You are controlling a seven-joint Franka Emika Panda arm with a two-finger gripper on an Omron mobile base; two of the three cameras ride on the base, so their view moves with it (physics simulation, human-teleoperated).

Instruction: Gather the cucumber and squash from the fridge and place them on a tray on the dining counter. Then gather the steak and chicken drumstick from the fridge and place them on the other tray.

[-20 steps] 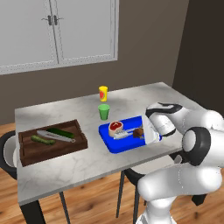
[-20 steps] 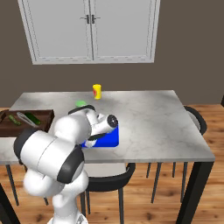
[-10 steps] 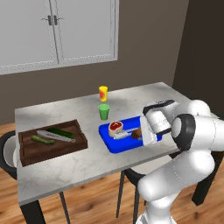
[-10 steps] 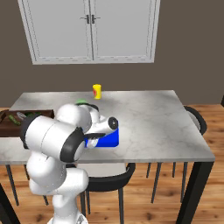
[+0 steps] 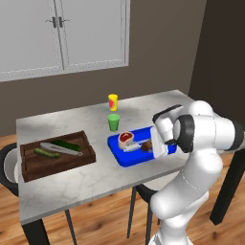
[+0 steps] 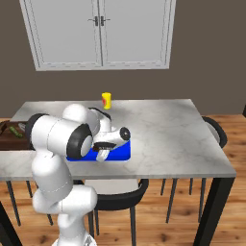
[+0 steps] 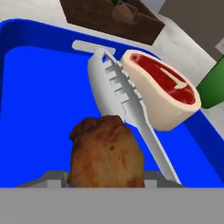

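The blue other tray (image 5: 119, 158) lies on the marble dining counter (image 5: 72, 186). On it are the red steak (image 5: 126, 138) with its pale rim and a silver utensil (image 5: 134, 147). My gripper (image 5: 153, 146) is low over the tray's right part, shut on the brown chicken drumstick (image 5: 147, 145). In the hand view the drumstick (image 7: 105, 153) sits between the jaws just above the blue tray floor (image 7: 35, 87), with the steak (image 7: 159, 87) and utensil (image 7: 124, 105) beyond it. The brown wooden tray (image 5: 28, 170) holds the cucumber (image 5: 64, 143) and squash (image 5: 45, 153).
A green cup (image 5: 113, 122) and a yellow bottle (image 5: 113, 102) stand behind the blue tray. White cabinet doors (image 5: 72, 33) are on the back wall. A dark chair (image 6: 115, 192) is tucked under the counter's near edge. My arm (image 6: 62, 139) partly hides the blue tray (image 6: 117, 153).
The arm's upper links have folded in closer over the hand. The hand stays low over the blue tray with the drumstick between its jaws.
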